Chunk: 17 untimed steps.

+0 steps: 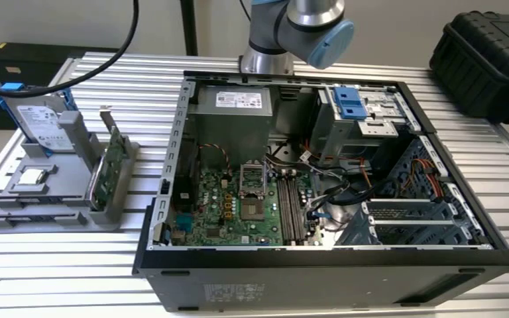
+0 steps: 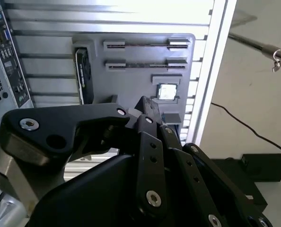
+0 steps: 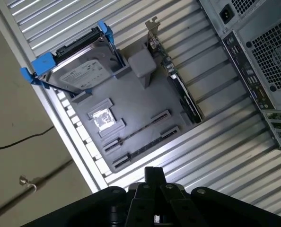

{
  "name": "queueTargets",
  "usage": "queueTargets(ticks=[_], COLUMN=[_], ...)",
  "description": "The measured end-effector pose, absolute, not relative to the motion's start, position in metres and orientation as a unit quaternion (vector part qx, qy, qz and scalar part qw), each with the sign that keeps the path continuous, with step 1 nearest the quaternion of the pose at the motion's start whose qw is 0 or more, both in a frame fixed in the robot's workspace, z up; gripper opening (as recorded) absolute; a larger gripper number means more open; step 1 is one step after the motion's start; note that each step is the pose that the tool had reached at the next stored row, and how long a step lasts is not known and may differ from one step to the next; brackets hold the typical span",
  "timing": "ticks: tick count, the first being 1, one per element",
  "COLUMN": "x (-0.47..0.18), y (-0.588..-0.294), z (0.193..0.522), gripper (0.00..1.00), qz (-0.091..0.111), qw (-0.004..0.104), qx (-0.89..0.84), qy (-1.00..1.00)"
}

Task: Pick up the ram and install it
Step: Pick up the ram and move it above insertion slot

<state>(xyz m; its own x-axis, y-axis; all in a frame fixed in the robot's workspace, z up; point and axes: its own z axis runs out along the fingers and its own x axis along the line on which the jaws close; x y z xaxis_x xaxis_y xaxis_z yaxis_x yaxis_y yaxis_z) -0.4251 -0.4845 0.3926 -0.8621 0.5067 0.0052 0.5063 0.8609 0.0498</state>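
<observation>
The gripper [image 3: 154, 176], pinched together on nothing, hovers beside the grey holder [image 3: 131, 101] at the table's [image 3: 216, 142] edge; the ram [image 3: 136, 131], seemingly the thin strip edge-up in a slot, lies just ahead, lengthwise along the holder's nearest edge.

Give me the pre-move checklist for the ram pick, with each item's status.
1. Where the ram is: cannot tell; thin dark lines sit in the gray holder's long slots, no blue stick plain.
2. Nothing in the gripper: ok.
3. The gripper open for a pick: not ok, looks shut.
4. The gripper apart from the gray holder: ok.
5. The computer case open: ok.
6. The motherboard's long slots free: ok.
</observation>
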Motion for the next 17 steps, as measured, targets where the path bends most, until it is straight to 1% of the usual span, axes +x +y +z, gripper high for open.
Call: queueTargets(ticks=[17], x=[-0.4252], y=[-0.4845], z=[0.3926], gripper=[0.00], qz=[0.024], qw=[0.006], qx=[0.324], qy=[0.946])
